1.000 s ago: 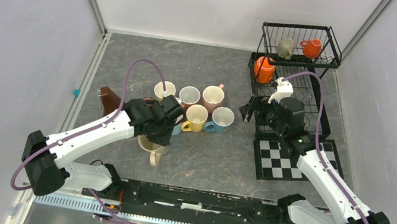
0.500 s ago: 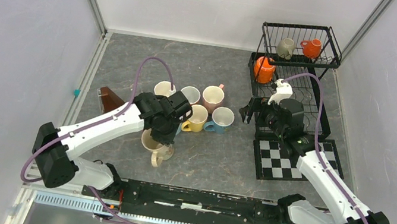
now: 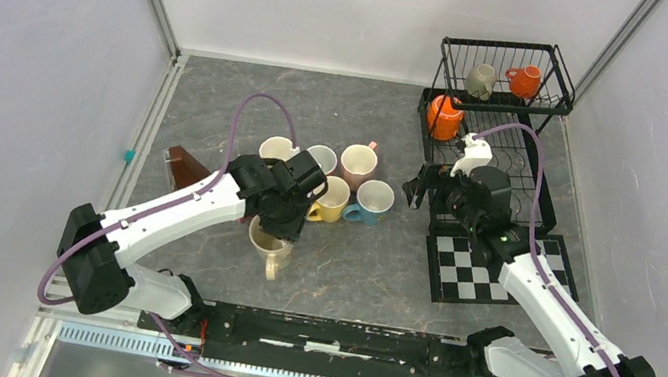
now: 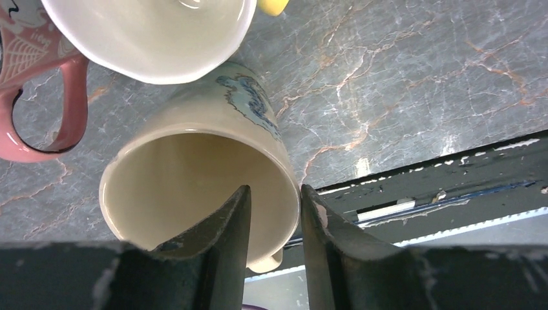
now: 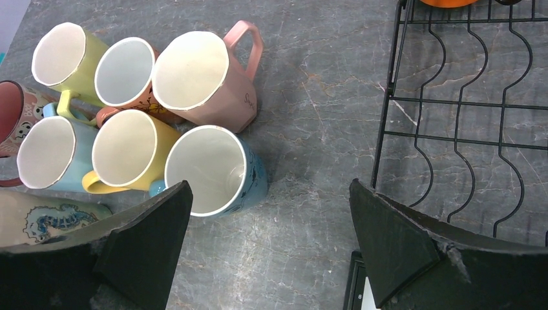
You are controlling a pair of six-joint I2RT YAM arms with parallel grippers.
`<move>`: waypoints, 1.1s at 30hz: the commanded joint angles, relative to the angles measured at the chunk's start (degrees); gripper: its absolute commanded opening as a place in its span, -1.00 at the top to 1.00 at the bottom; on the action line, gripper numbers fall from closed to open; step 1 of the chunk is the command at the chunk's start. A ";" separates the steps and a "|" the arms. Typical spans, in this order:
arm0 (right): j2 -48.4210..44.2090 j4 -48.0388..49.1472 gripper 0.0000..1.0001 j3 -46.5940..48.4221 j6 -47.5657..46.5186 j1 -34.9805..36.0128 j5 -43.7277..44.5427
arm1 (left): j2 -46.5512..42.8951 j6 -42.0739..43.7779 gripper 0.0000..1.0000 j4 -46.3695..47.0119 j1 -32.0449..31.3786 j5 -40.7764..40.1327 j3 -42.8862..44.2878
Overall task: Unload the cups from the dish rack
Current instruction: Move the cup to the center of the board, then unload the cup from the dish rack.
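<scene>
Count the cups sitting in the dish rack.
3: grey-olive cup and orange cup in the upper tier, second orange cup on the lower tier; the right arm may hide others.

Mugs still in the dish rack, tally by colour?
orange mugs: 2
grey-olive mug: 1
total: 3

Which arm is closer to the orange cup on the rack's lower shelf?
Right. The right fingers hover at the left edge of the dish rack, just short of the orange cup. The left fingers are far off, straddling the rim of a cream mug.
</scene>
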 commanded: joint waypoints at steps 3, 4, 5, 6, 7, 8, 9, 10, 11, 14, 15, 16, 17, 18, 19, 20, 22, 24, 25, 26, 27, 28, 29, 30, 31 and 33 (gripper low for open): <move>-0.99 1.56 -0.96 0.45 -0.93 -0.01 0.79 | -2.13 0.50 0.09 3.93 -0.13 1.14 -0.54; -0.99 1.56 -0.96 0.50 -1.08 0.05 0.87 | -2.25 0.46 0.03 3.95 -0.13 1.15 -0.46; -0.99 1.50 -0.96 0.58 -1.04 0.01 0.92 | -2.57 0.47 -0.01 3.95 -0.13 1.15 -0.33; -0.91 1.50 -0.96 0.74 -1.13 -0.03 1.03 | -2.73 0.46 -0.06 3.95 -0.13 1.22 -0.20; -0.82 1.35 -0.96 0.91 -1.16 -0.06 1.18 | -3.19 0.56 -0.13 3.95 -0.13 1.23 0.02; -0.69 1.24 -0.96 1.17 -1.24 -0.03 1.35 | -3.56 0.62 -0.18 3.95 -0.13 1.24 0.19; -0.49 1.16 -0.96 1.39 -1.30 -0.03 1.55 | -4.10 0.63 -0.23 3.85 -0.12 1.36 0.48; -0.47 1.11 -0.96 1.59 -1.42 -0.05 1.89 | -4.65 0.76 -0.29 3.90 -0.13 1.53 0.74; -0.46 1.02 -0.96 1.72 -1.56 -0.06 2.18 | -5.30 0.79 -0.37 3.93 -0.13 1.61 1.06; -0.48 0.86 -0.96 2.39 -3.10 -0.04 6.26 | -7.69 0.87 -0.72 3.94 -0.13 1.60 2.32; -0.39 1.00 -0.96 2.75 -3.69 -0.01 7.91 | -8.45 0.91 -0.84 3.95 -0.13 1.40 2.63; -0.18 1.14 -0.96 3.07 -4.44 0.01 9.29 | -9.45 1.02 -0.97 3.93 -0.11 1.18 3.08; 0.01 1.52 -0.96 3.47 -5.28 -0.05 11.02 | -10.13 1.26 -0.99 4.07 0.00 0.91 3.51; 0.34 2.00 -0.96 3.57 -6.53 -0.11 12.90 | -10.98 1.48 -1.00 4.41 0.01 0.79 3.90; 0.64 2.59 -0.96 3.70 -7.63 -0.27 14.39 | -11.77 1.67 -1.00 4.77 -0.02 0.64 4.23; 0.99 3.61 -0.96 3.45 -8.67 -0.78 15.53 | -12.39 1.88 -1.00 5.29 0.04 0.57 4.68; 1.68 5.58 -0.96 2.69 -9.53 -2.52 14.96 | -13.23 2.45 -1.00 6.50 0.13 0.61 5.64; 2.20 10.67 -0.96 0.83 -9.56 -5.48 11.81 | -13.69 3.05 -1.00 7.68 0.35 0.93 6.49; 2.40 12.72 -0.96 -0.12 -9.05 -7.00 9.81 | -13.90 3.32 -1.00 8.31 0.31 1.19 6.87; 2.57 15.77 -0.96 -1.63 -8.61 -9.09 6.95 | -13.93 3.59 -1.00 9.05 0.44 1.67 7.13; 2.84 18.42 -0.96 -2.83 -7.83 -10.77 4.38 | -13.89 3.98 -1.00 9.56 0.57 2.01 7.56; 3.26 21.75 -0.96 -4.31 -7.15 -12.74 1.82 | -13.94 4.33 -1.00 9.96 0.65 2.48 7.92; 3.61 24.91 -0.96 -5.58 -6.58 -14.03 -1.22 | -13.90 4.68 -1.00 10.49 0.68 2.87 8.31; 4.34 28.39 -0.96 -6.83 -6.14 -15.36 -2.75 | -13.84 4.95 -1.00 10.88 0.82 3.19 8.53; 5.12 32.13 -0.96 -7.76 -5.82 -16.40 -4.28 | -13.83 5.30 -1.00 11.35 0.87 3.47 8.77; 7.38 38.25 -0.96 -9.51 -4.88 -18.79 -7.44 | -13.54 5.71 -1.00 12.13 1.10 4.28 9.05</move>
